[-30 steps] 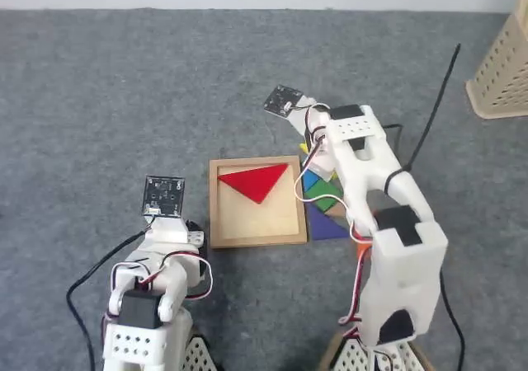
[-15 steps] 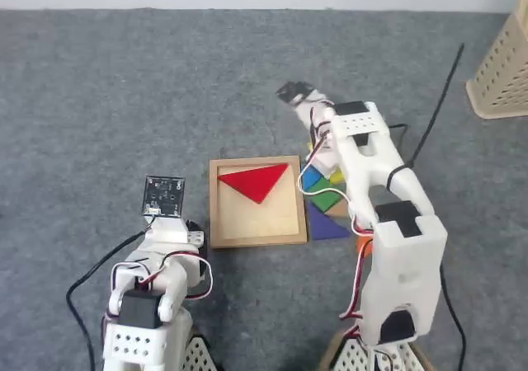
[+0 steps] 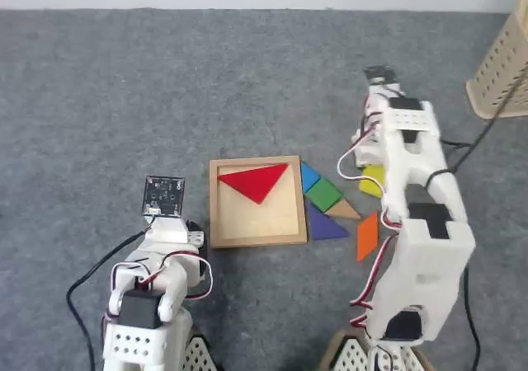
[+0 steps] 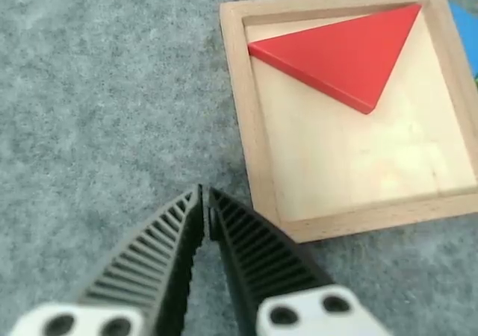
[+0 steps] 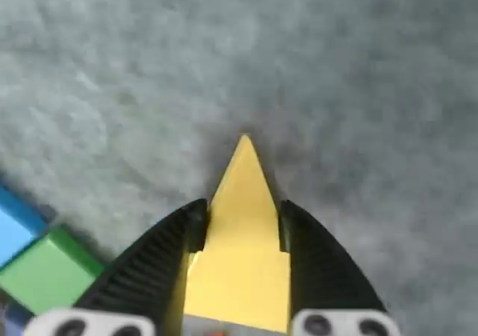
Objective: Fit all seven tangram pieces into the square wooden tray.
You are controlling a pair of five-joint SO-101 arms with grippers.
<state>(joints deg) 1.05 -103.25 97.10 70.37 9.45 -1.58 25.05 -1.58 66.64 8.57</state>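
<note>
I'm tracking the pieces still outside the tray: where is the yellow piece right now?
The right gripper holds the yellow piece. In the high view it is to the right of the green square, outside the tray.

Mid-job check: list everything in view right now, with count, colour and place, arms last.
tray: 1, pale wood, mid-table
red triangle: 1, red, inside the tray, along its far edge
blue piece: 1, blue, right of the tray
green square: 1, green, beside the blue piece
tan triangle: 1, tan, beside the green square
purple triangle: 1, purple, by the tray's near right corner
orange piece: 1, orange, beside the right arm
yellow triangle: 1, yellow, in the right claw
slotted beige object: 1, far right edge
carpet: grey, covers the table
left claw: shut, empty, by the tray's near left corner
right claw: shut on the yellow triangle
</note>
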